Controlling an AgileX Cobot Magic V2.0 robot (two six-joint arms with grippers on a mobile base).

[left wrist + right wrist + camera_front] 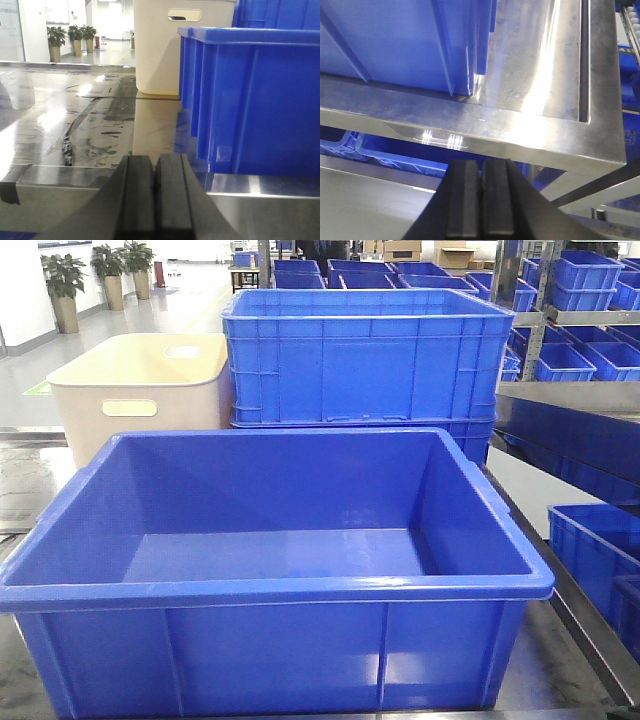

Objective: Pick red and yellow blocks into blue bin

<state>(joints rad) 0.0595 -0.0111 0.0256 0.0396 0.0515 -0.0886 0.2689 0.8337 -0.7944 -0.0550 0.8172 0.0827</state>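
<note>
Blue bin: deep tapered tub at the near edge of the steel table, floor bare, judged set there for easy dropping; red and yellow blocks: not visible in any view, whereabouts unknown; cream tub and ribbed blue crate: just behind the bin; left gripper: pads pressed together, nothing between, low before the table's near edge, left of the bin; right gripper: likewise closed and empty, off the table's near right corner; left arm itself out of view, only a dark sliver of the right arm showing.
</note>
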